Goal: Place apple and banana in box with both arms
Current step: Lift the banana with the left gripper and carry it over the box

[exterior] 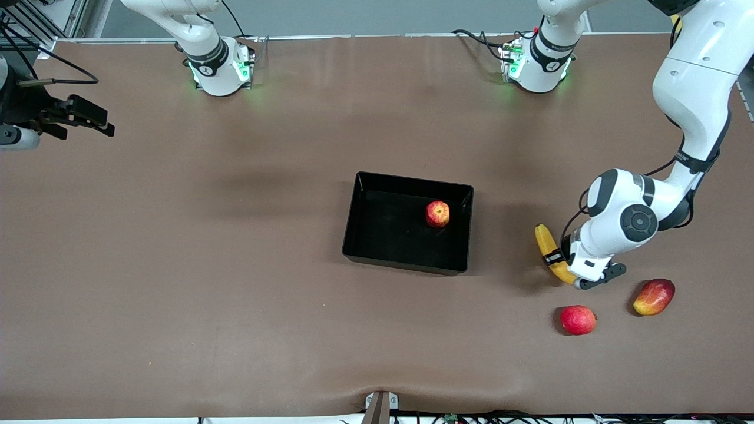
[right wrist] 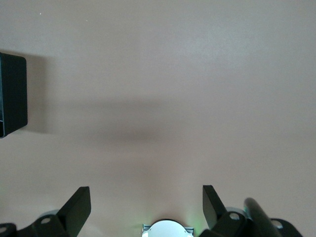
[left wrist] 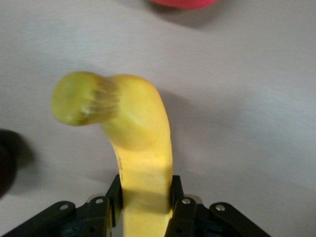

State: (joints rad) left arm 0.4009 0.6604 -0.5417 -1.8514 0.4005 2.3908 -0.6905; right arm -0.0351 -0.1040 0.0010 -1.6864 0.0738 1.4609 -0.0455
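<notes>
The apple (exterior: 437, 213), red with yellow streaks, sits inside the black box (exterior: 362, 227) at the table's middle, in the corner toward the left arm's end. The yellow banana (exterior: 545, 242) is held just above the table beside the box, toward the left arm's end. My left gripper (exterior: 556, 263) is shut on the banana (left wrist: 143, 138) partway along it. The black fingers (left wrist: 114, 191) press on both sides of the fruit around my left gripper (left wrist: 146, 191). My right gripper (exterior: 100, 123) waits open and holds nothing, high over the table's right-arm end. The right wrist view shows that gripper (right wrist: 146, 205) over bare table.
A pinkish-red round fruit (exterior: 578, 320) and an oval red-and-yellow fruit (exterior: 654, 297) lie close to the left gripper, nearer to the front camera. The round fruit's edge (left wrist: 182, 2) shows in the left wrist view. One box corner (right wrist: 12, 94) shows in the right wrist view.
</notes>
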